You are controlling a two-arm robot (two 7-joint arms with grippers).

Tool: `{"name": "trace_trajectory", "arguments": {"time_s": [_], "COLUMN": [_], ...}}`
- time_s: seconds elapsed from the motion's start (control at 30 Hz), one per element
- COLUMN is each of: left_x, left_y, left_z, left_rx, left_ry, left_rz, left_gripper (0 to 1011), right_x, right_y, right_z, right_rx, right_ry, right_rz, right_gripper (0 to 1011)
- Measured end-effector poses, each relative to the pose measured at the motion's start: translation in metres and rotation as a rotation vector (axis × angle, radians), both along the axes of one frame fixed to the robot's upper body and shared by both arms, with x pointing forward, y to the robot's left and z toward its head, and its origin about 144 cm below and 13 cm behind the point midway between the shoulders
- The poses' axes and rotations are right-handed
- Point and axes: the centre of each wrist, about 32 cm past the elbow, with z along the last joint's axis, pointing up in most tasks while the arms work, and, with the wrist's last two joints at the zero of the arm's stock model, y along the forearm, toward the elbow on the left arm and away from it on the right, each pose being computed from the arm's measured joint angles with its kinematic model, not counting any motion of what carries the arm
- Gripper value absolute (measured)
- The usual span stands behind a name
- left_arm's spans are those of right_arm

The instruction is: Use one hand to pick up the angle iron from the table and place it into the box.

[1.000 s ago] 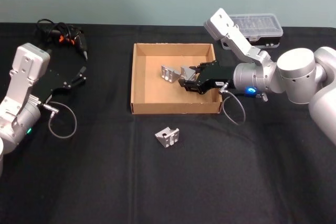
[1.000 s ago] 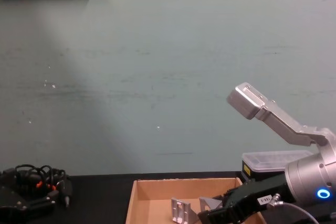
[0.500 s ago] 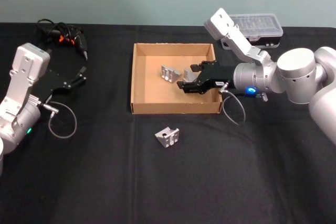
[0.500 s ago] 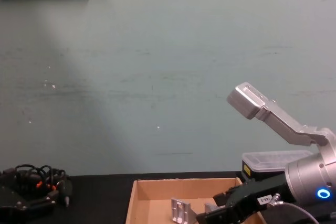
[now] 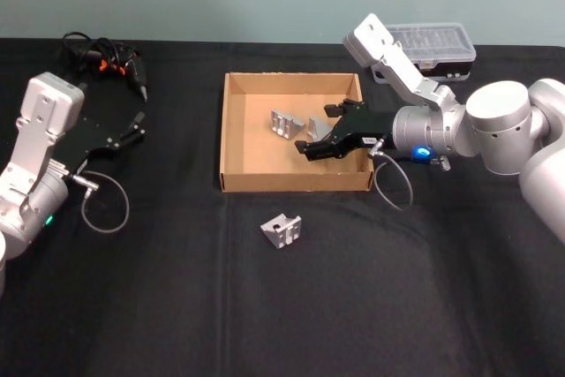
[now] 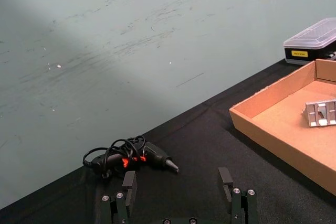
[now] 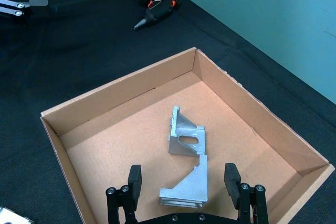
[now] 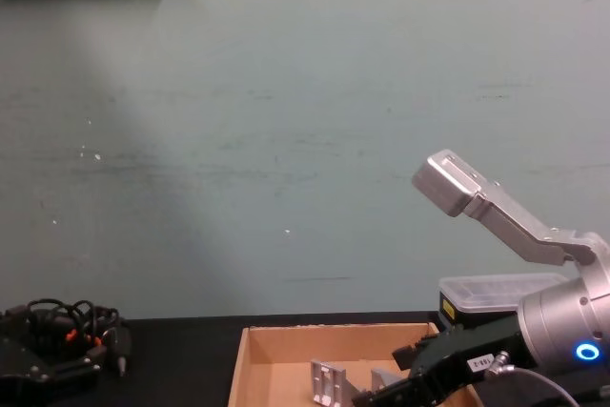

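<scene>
The tan cardboard box [image 5: 291, 181] sits mid-table. Two silver angle irons lie inside it: one [image 5: 284, 123] to the left and another [image 5: 319, 126] just right of it, between the spread fingers of my right gripper [image 5: 314, 129]. The right wrist view shows that gripper [image 7: 182, 178] open over the nearer angle iron [image 7: 186, 188], not touching it, with the other angle iron [image 7: 185, 135] beyond. Another angle iron [image 5: 282, 229] rests on the black table [image 5: 397, 289] in front of the box. My left gripper [image 5: 134, 125] is parked open at the far left.
A black drill with coiled cable [image 5: 110, 61] lies at the back left. A clear-lidded plastic case [image 5: 433, 43] stands behind the right arm. The box's low walls [image 7: 121, 93] surround the right gripper's fingers. Bare black tabletop stretches along the front.
My right gripper, shut on an angle iron over the box a second ago, has opened. That angle iron now lies on the box floor. The left arm has not moved.
</scene>
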Motion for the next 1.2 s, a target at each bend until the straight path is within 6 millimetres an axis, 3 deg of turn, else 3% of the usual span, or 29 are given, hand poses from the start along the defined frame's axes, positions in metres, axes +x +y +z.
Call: {"name": "trace_trajectory", "arguments": {"time_s": [1.2], "left_x": [0.000], "left_y": [0.000], "left_z": [0.000], "left_rx": [0.000], "left_ry": [0.000], "left_rz": [0.000], "left_gripper": [1011], "right_x": [-0.017], "right_y": [-0.013], "right_z": [0.003], "right_rx": [0.045], "right_ry": [-0.082], "right_rz": [0.034], "right_gripper": [1003]}}
